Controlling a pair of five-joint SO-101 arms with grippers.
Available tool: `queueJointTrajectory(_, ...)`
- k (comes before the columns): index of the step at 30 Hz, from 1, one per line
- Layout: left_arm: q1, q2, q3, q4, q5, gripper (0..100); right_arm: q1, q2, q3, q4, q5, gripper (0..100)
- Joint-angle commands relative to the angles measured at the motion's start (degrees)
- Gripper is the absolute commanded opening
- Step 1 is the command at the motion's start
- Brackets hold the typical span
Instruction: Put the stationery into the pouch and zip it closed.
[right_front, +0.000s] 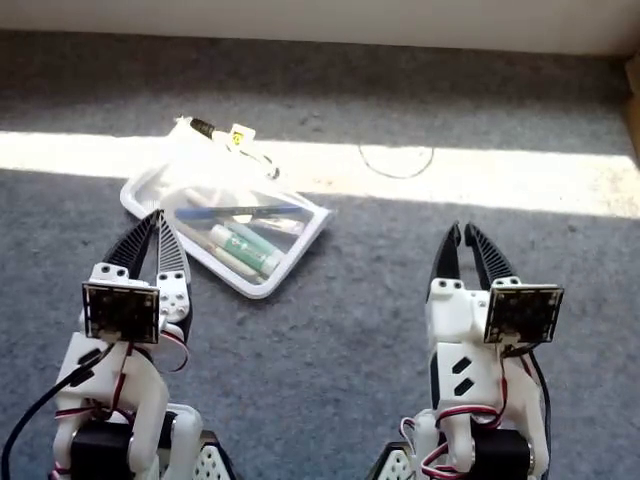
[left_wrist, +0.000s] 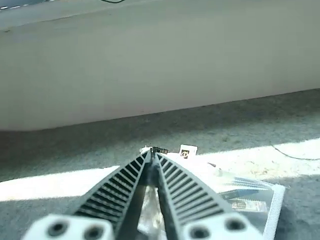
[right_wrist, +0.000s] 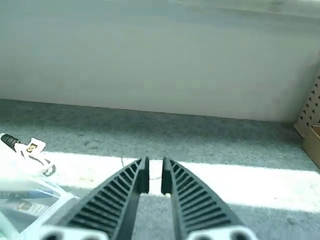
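Observation:
A clear pouch (right_front: 228, 232) with a white rim lies on the grey carpet at left centre. Several pens and markers (right_front: 240, 245) lie inside it. A black zip pull with a small white tag (right_front: 222, 131) sticks out at its far end. My left gripper (right_front: 158, 215) is shut with nothing in it, its tips over the pouch's near left edge. In the left wrist view the fingertips (left_wrist: 152, 153) meet above the pouch (left_wrist: 250, 197). My right gripper (right_front: 462, 232) stands to the right, well away from the pouch, open by a narrow gap (right_wrist: 155, 175) and holding nothing.
A thin loop of wire (right_front: 396, 160) lies on the sunlit strip of carpet beyond the right gripper. A pale wall (right_wrist: 160, 60) closes off the back. A brown box edge (right_wrist: 312, 135) shows at the far right. Grey carpet lies bare between the arms.

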Motion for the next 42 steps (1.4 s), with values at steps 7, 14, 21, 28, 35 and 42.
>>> queueJointTrajectory(7,-0.9,0.4,-1.4,5.5,0.6,1,0.0,-0.4,-1.9,11.9,0.4,4.3)
queueJointTrajectory(14,-1.0,0.4,6.7,7.7,0.4,1,-0.1,-0.4,11.6,12.4,0.4,4.3)
queueJointTrajectory(21,-1.1,0.4,22.3,0.7,0.3,1,-0.3,-0.4,20.1,12.4,0.4,4.3)
queueJointTrajectory(28,-2.3,0.5,28.4,-2.4,0.3,1,-0.2,-0.4,27.7,12.3,0.4,4.3)
queueJointTrajectory(35,-4.4,0.9,28.4,0.0,0.4,1,-0.1,-0.2,32.9,12.8,0.4,4.3)
queueJointTrajectory(42,-7.2,0.7,28.4,8.4,0.4,1,-0.1,-0.2,32.9,14.0,0.6,4.3)
